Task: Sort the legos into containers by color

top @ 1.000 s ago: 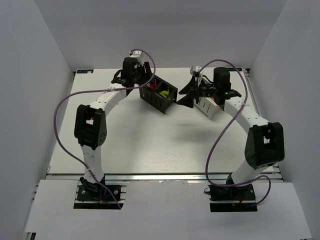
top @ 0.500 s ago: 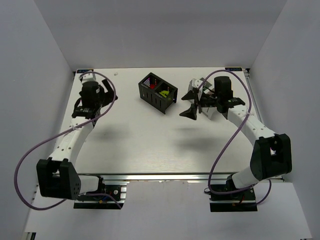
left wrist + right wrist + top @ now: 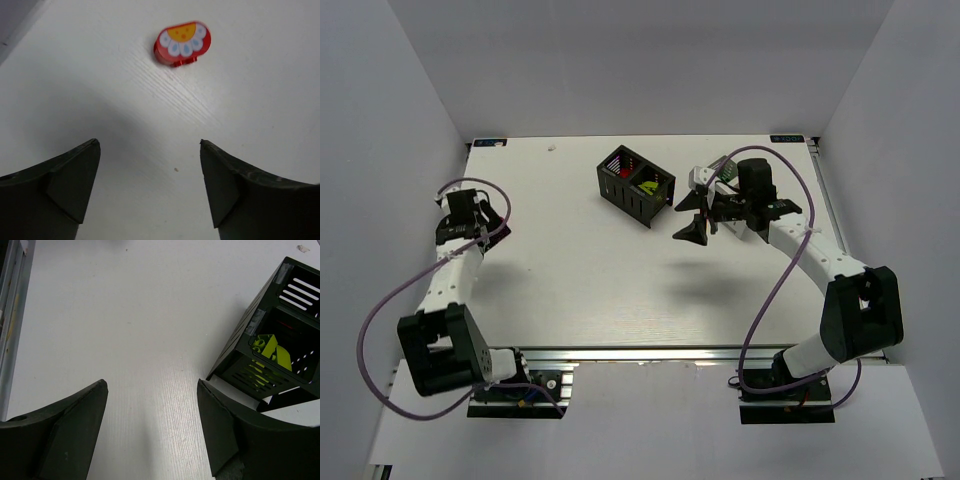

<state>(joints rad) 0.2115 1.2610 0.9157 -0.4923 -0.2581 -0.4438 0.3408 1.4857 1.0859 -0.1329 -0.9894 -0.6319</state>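
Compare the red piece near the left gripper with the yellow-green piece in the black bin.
The red piece lies loose on the table; the yellow-green piece sits inside a compartment of the black bin. The red piece is rounded with a printed yellow-and-white face; the yellow-green piece is angular and plain. Both are small, and no jaws touch either.

L arm (image 3: 455, 270) + R arm (image 3: 807, 248): jaws apart

White table (image 3: 620, 290) enclosed by pale grey walls (image 3: 640, 60)
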